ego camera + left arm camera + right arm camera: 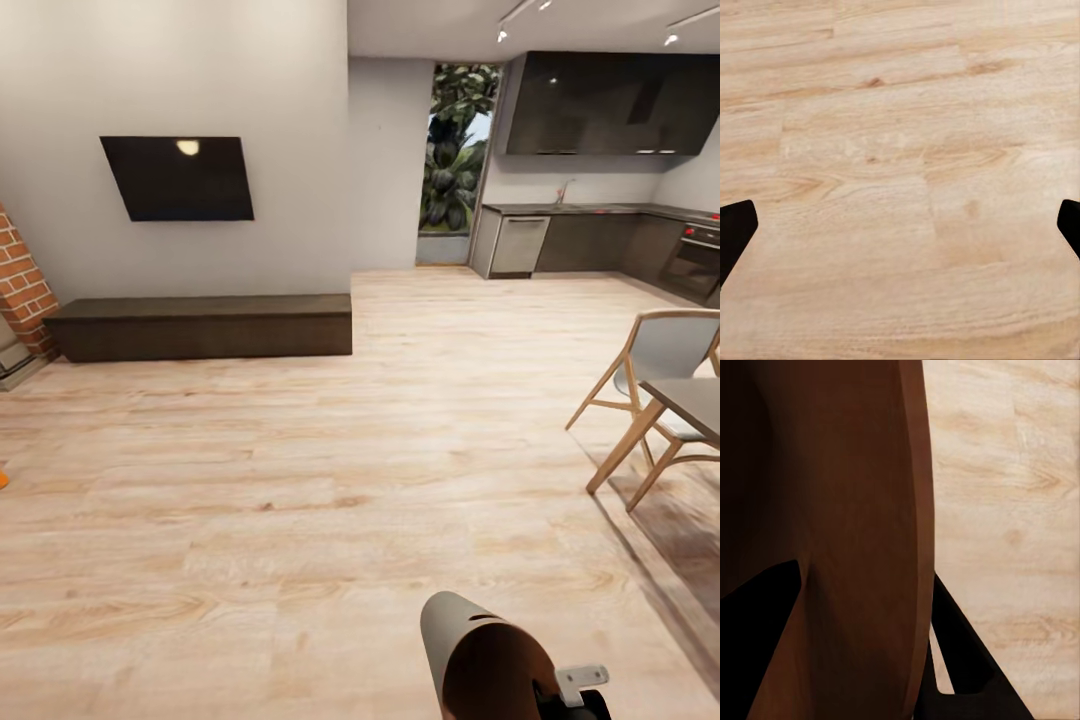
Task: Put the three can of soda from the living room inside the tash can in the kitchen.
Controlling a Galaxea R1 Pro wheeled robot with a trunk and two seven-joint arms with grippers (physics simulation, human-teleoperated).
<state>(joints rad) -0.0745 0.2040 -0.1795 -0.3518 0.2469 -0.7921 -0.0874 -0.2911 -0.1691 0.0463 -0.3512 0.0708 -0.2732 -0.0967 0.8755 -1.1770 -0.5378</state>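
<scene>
Trash can (490, 665) rides low in the head view, its rim clamped between the right hand's fingers (967, 660); it looks light, stiff and awkwardly tapered, so a rim hold suits it; left hand (900, 225) gapes wide over bare plank floor (900, 112), empty; kitchen (600, 230) lies far beyond the can.

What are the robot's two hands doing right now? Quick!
Left gripper: open, nothing between its fingers, just wood floor below.
Right gripper: shut on the trash can, one finger inside its brown wall, one outside.
</scene>
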